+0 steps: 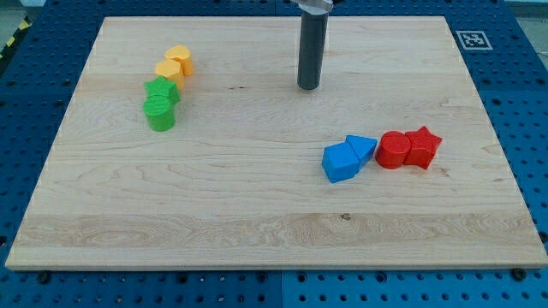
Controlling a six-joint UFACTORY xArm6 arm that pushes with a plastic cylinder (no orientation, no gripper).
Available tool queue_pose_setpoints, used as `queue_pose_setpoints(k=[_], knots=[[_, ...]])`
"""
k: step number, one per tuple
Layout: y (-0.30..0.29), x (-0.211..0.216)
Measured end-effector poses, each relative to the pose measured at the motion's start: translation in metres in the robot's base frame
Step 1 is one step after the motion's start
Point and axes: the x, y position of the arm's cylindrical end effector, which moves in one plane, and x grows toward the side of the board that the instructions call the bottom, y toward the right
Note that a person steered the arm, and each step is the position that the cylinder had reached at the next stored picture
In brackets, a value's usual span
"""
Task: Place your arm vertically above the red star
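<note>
Down-right of my tip (pixel 308 87), well apart: red star block (pixel 423 146) touching red cylinder block (pixel 394 150). Tip is a bare rod on the wooden board (pixel 257 214), touching no block.

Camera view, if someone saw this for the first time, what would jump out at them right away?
Probably the dark rod coming down from the view's top centre, my tip resting on bare wood, apart from every block. Next, two bright clusters: at the right, a red star touching a red cylinder, with two blue blocks just left of them. At upper left, yellow blocks and green blocks form a short column.
</note>
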Motion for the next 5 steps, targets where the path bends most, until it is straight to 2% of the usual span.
queue_pose_setpoints(k=[4,5], knots=[[0.018,0.000],[0.044,0.001]])
